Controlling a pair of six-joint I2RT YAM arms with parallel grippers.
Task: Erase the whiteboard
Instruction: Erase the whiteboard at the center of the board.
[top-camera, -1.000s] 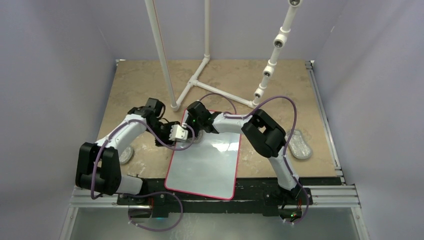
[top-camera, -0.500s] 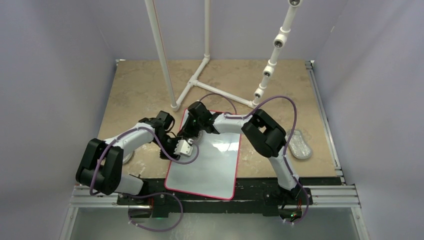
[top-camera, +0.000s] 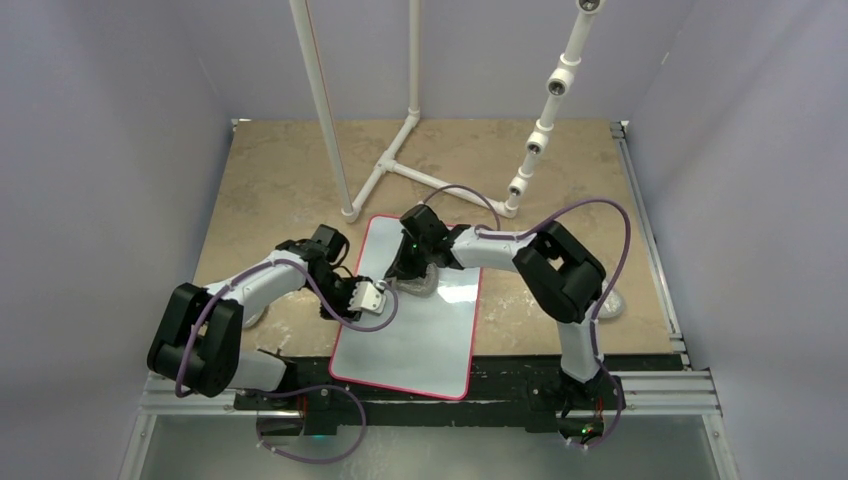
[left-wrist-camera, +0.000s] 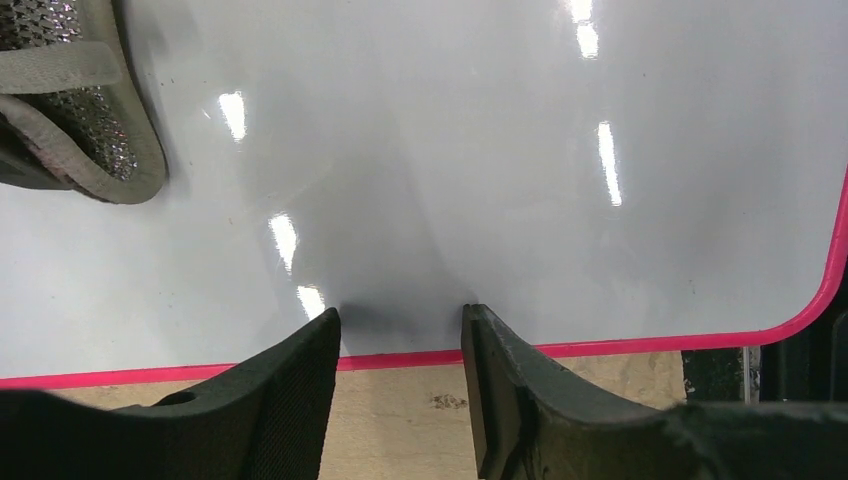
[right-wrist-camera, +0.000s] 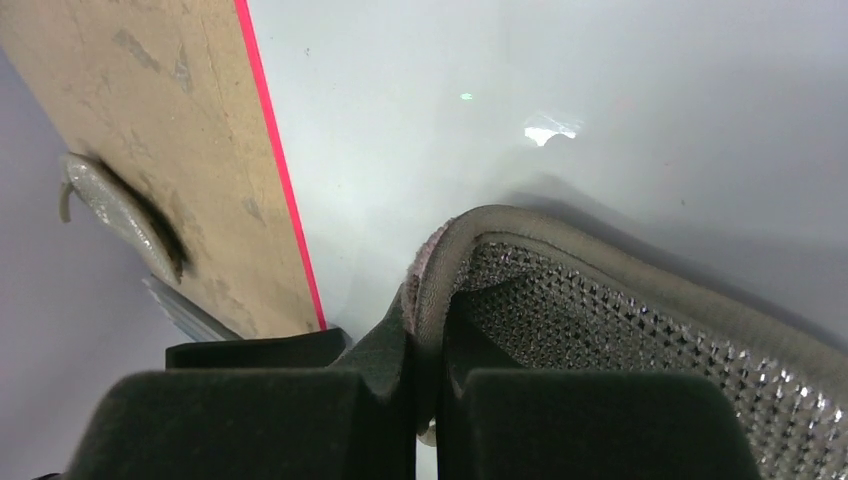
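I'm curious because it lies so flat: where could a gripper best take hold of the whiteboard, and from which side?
The whiteboard lies flat, so only its rim can be pinched: probably the thin red-bordered left edge, coming in from the left. The open left gripper is at that edge, while the right gripper holds the pad.

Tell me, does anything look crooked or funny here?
Yes. The whiteboard lies crooked on the table, and its near end sticks out past the table's edge over the black rail. No writing shows on it.
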